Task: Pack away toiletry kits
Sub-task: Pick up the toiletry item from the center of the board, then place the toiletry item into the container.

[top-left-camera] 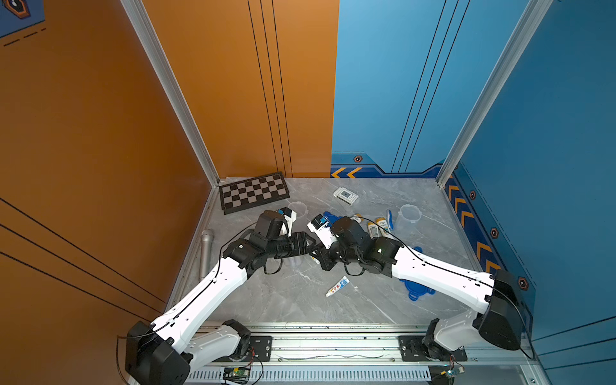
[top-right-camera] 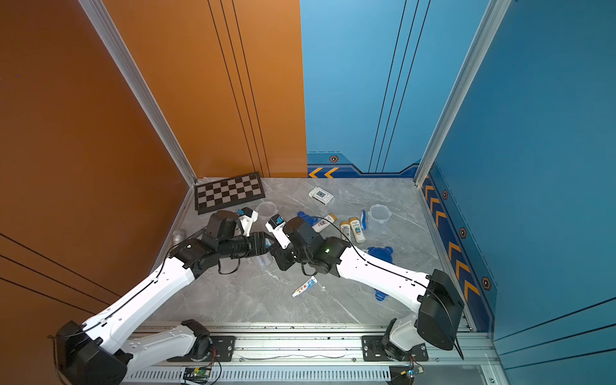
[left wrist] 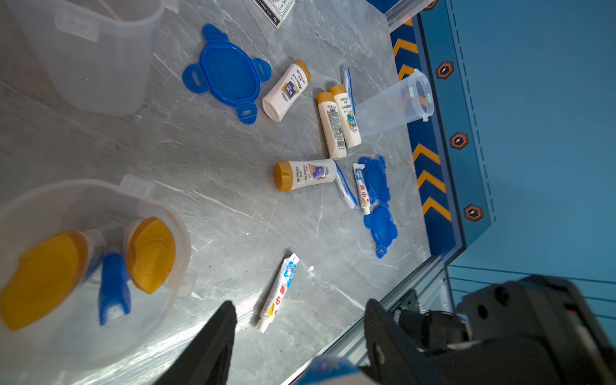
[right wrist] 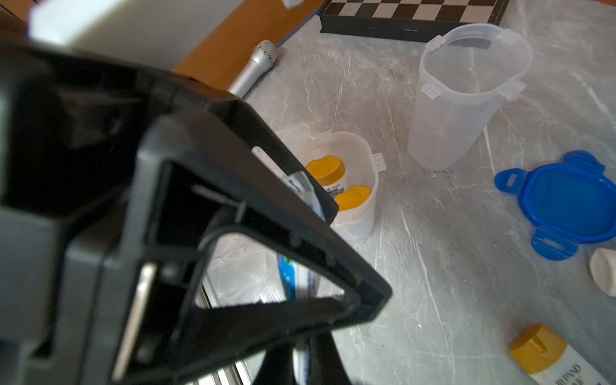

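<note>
A short clear cup stands mid-table with two gold-capped bottles and a blue toothbrush head in it; the right wrist view shows this cup too. My right gripper is shut on a blue-white toothpaste tube that points toward the cup. My left gripper is open, its jaws apart on either side of the toothpaste tube's end. In a top view both grippers meet beside the cup. A toothpaste tube lies loose in front.
An empty cup stands at the back, another cup at the right. Loose bottles, blue lids, another toothpaste and toothbrushes lie right. Chessboard, white box and microphone lie at the back and left.
</note>
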